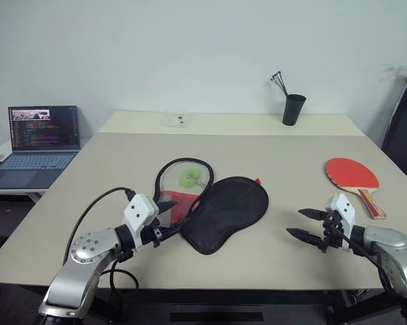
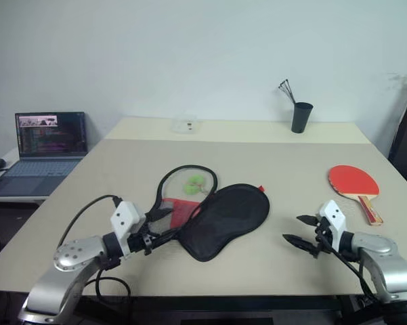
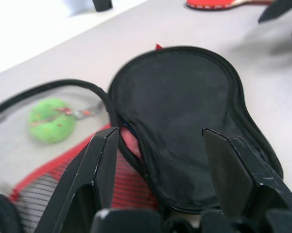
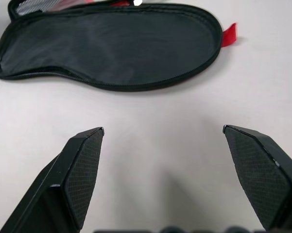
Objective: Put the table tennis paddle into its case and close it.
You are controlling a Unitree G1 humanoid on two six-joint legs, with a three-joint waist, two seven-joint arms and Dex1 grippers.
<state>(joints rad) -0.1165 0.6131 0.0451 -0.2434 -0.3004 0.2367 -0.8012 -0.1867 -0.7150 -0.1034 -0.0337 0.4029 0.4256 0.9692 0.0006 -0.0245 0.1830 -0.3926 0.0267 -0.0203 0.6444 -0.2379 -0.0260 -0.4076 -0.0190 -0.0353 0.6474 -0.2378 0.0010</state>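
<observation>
The case (image 1: 227, 211) lies black side up in the middle of the table, its red mesh side (image 1: 179, 202) showing at its left. Far to the right lies the table tennis paddle (image 1: 352, 173), red face up, its wooden handle (image 1: 371, 202) pointing toward the front edge. My left gripper (image 1: 168, 211) is open at the case's near left end. In the left wrist view its fingers (image 3: 104, 165) stand on either side of the seam between the case's red mesh and black side. My right gripper (image 1: 305, 223) is open over bare table between case and paddle, with nothing between its fingers (image 4: 82, 165).
A black-edged loop (image 1: 183, 166) with a green object (image 1: 189, 179) inside it is the rim of the case's open left half. A black cup (image 1: 292, 108) and a small clear box (image 1: 177, 120) stand at the back. A laptop (image 1: 37, 145) sits on a side table at left, and a dark chair (image 1: 403, 132) stands at right.
</observation>
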